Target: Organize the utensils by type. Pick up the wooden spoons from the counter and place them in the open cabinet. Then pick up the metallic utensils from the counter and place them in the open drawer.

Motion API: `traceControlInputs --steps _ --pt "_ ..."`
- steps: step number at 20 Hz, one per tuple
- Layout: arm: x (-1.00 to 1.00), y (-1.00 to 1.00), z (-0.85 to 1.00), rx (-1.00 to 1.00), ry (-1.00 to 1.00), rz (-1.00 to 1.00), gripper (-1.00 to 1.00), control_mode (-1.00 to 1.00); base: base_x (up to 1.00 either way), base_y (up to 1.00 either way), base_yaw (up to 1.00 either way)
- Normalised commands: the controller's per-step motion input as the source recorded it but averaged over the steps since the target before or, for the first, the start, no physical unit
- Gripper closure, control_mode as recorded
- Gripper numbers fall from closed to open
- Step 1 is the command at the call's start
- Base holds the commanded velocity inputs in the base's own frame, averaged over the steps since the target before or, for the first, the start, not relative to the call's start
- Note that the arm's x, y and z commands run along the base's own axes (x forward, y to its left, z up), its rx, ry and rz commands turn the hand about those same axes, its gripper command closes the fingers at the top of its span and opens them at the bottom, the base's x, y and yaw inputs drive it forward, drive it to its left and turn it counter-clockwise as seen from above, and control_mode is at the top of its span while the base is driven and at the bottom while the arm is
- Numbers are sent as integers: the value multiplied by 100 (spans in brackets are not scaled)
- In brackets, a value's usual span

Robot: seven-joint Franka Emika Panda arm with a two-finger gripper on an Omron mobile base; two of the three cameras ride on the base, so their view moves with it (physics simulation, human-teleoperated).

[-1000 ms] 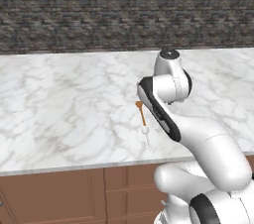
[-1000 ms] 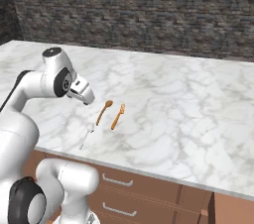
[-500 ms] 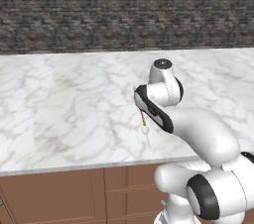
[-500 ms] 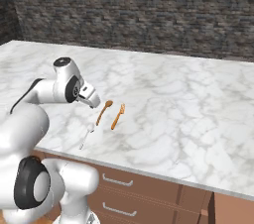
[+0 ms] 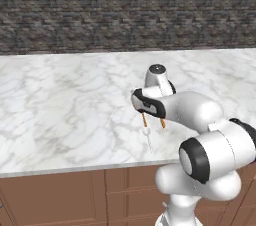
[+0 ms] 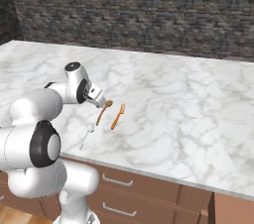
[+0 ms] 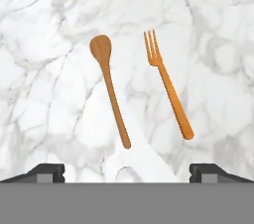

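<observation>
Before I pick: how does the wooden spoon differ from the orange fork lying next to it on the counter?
The wooden spoon ends in a smooth oval bowl; the fork ends in thin tines. The spoon is a duller golden brown, the fork a brighter orange. Both are slim, lie flat side by side on the marble counter, apart, heads the same way.

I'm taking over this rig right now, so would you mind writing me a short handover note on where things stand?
Gripper: open, holding nothing, fingers wide apart, hovering over the utensils.
On the counter: a wooden spoon and the orange-brown fork lie side by side, apart from each other. The pale silvery spoon lies on the near side of them, close to the counter's front edge.
Done: nothing moved yet; these three are all on the counter.
Left: wooden spoon to the cabinet, fork and silvery spoon to the drawer. Probably grasp the wooden spoon first.
</observation>
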Motion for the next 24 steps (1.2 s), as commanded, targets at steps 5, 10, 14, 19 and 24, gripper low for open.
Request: traceControlInputs --steps 5,10,14,19,24 --pt "49 0 -44 0 1 0 -100 -100 0 0 0" --pt "44 0 -43 0 0 0 -100 -100 0 0 0" --pt "37 0 -43 0 0 0 -100 -100 0 0 0" --pt "29 0 -43 0 0 0 -100 -100 0 0 0" --pt "30 0 -38 0 0 0 -100 -100 0 0 0"
